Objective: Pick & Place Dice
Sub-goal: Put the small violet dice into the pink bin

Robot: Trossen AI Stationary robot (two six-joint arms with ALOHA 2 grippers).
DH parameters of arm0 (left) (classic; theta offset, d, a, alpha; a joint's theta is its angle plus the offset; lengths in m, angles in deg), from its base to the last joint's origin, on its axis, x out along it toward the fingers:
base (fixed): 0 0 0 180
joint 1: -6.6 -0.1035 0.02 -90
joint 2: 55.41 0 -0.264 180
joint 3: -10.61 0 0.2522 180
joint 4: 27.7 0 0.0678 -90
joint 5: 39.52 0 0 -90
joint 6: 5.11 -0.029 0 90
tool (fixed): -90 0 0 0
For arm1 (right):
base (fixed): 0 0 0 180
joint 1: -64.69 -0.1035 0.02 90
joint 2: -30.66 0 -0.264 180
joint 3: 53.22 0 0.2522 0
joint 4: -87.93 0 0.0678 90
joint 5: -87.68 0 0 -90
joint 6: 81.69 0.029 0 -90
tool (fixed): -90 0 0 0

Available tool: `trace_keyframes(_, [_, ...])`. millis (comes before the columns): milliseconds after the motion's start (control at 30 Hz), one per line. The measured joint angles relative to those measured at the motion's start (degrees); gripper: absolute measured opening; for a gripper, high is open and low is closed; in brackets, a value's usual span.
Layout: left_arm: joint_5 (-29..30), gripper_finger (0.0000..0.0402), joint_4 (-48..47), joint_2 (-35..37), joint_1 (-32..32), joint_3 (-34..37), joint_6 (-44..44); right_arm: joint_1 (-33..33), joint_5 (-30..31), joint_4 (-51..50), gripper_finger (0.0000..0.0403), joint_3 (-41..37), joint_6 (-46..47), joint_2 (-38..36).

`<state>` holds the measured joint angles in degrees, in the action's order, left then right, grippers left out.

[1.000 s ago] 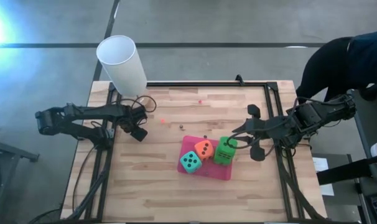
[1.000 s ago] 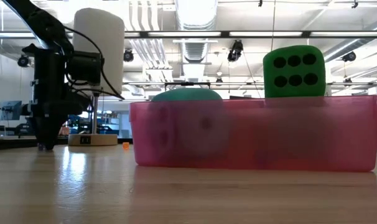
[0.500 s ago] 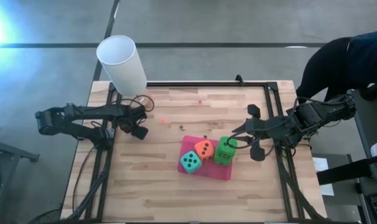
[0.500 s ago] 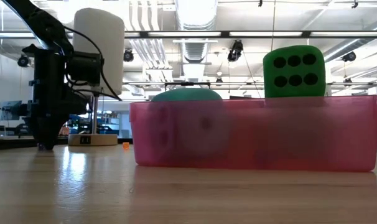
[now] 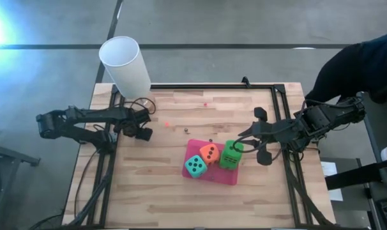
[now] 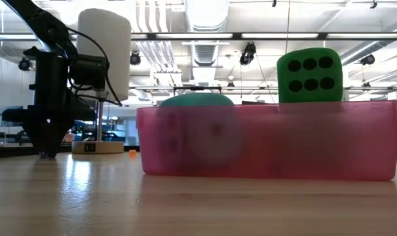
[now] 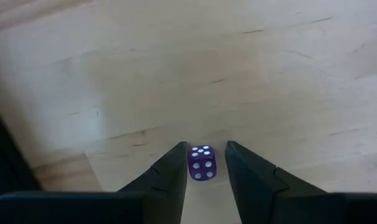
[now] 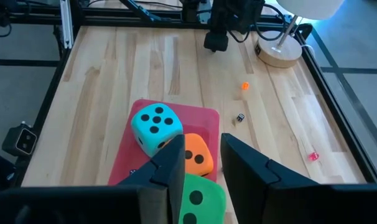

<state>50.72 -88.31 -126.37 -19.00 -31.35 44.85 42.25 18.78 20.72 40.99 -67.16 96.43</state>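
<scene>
Three big dice sit in a pink see-through tray (image 5: 225,177): a teal one (image 5: 195,166), an orange one (image 5: 209,153) and a green one (image 5: 230,155). The green one (image 6: 308,74) rises well above the rim. My right gripper (image 5: 241,143) hangs open above the green and orange dice, nothing between its fingers (image 8: 203,140). At the table's far left my left gripper (image 5: 143,134) points straight down at the wood (image 6: 48,154). It is open, one finger on each side of a small purple die (image 7: 202,163) lying on the table. My left gripper comes from above with the small purple die between its fingers. One finger (image 7: 179,165) stands right against the die's side; whether it touches I cannot tell. Bare wood shows between the die and the other finger (image 7: 238,165). The die rests on the table.
A white lamp (image 5: 124,64) on a wooden base (image 8: 279,53) stands at the far left corner. Tiny loose dice lie on the wood: orange (image 8: 244,86), dark (image 8: 239,117), pink (image 8: 313,155). A person in dark clothes (image 5: 366,57) is beyond the far right corner.
My left gripper has rolled about its downward-pointing axis without leaving its spot over the small purple die. The gap between its fingers looks unchanged.
</scene>
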Motion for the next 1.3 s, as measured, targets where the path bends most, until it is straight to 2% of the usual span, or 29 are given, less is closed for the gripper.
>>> trace_keyframes(167, [-0.26,0.0104,-0.52,0.0,0.0,0.08,0.23,-0.02,0.0,0.0,0.0098,0.0,0.0,0.01])
trace_keyframes(367, [-0.63,0.0047,-1.13,0.02,0.0,0.08,0.19,-0.06,0.0,0.0,0.0089,0.01,-0.19,0.02])
trace_keyframes(667, [-0.55,0.0045,-1.71,-0.14,0.0,-0.89,-1.64,-0.07,0.0,0.0,0.0097,0.0,-0.22,0.02])
trace_keyframes(1033, [-1.65,0.0045,-0.95,-0.11,0.41,-16.08,-6.32,-0.04,0.02,0.0,0.0084,0.02,-1.66,0.02])
trace_keyframes(1300, [-1.54,0.0047,3.1,-0.07,5.07,-27.59,-11.38,-0.04,0.02,0.0,0.0086,0.0,-1.62,0.02])
